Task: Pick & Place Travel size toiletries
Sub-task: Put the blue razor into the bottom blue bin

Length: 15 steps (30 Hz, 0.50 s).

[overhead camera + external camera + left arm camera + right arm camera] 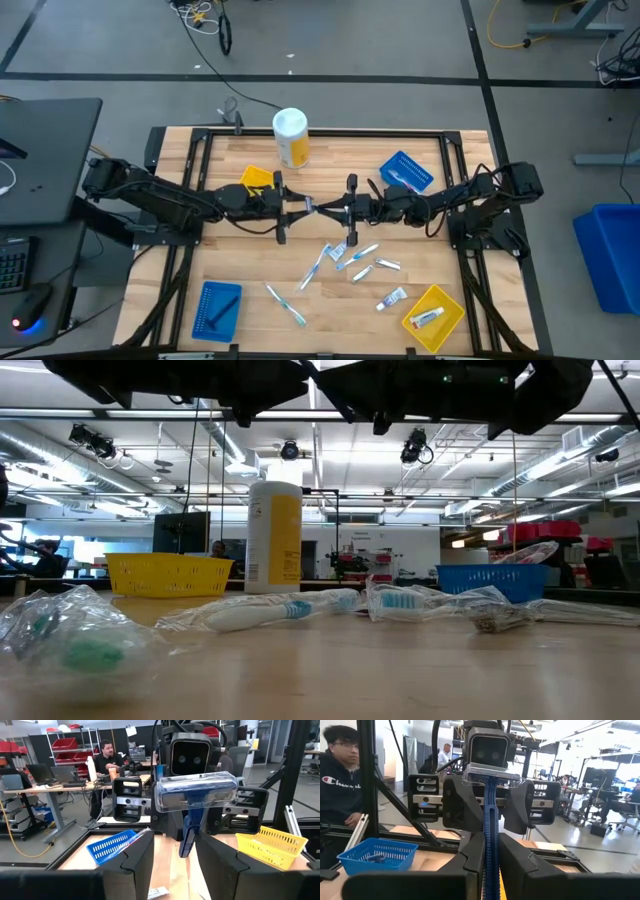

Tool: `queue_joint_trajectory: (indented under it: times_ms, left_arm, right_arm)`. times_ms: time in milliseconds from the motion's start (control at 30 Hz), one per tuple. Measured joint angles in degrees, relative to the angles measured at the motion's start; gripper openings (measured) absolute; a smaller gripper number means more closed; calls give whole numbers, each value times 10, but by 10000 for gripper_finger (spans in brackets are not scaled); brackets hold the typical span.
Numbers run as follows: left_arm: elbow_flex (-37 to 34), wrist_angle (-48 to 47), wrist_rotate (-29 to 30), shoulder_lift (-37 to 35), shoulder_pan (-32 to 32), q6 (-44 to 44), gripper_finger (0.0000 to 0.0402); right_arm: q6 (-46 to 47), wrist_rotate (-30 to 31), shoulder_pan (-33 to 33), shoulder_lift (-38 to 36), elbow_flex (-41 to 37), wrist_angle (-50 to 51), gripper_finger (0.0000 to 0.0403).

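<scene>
**Currently: one razor in mid-air transfer, table centre**

Item: dark blue razor [195, 795] with a clear cap over its head. It is held clear of the table at the centre of the high view, where the two arms meet nose to nose.

Holder: the right gripper [491, 855]. Its fingers are pinched narrow on the razor's handle, which fills the gap between them.

Receiver: the left gripper [175, 855]. Its fingers are part open with the razor's neck between them, and neither pad appears to be touching it.

Remaining stock: the loose toiletries [350, 258], tubes and toothbrushes, lie scattered at lower centre-right of the high view. One tube lies in the yellow tray [452, 303] at lower right.

Hazards, as judged:
- If the right gripper lets go before the left has closed, the razor likely drops among the loose items.
- A left grip so near the capped head could slip or pull off the cap.
- With the grippers this close, a small misalignment could knock fingers together or push off the cap.
</scene>
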State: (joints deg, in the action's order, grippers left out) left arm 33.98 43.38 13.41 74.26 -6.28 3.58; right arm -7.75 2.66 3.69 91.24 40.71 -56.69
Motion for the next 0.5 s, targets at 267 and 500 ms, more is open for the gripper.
queue_joint_trajectory:
  times_ms: [267, 500]
  left_arm:
    - [0, -1, -9, 0, -1, 1, 156]
    - [0, 3, -11, 0, 0, 2, 156]
  right_arm:
    - [0, 2, -4, 0, 0, -12, 49]
    - [6, 1, -4, 3, 14, 8, 50]
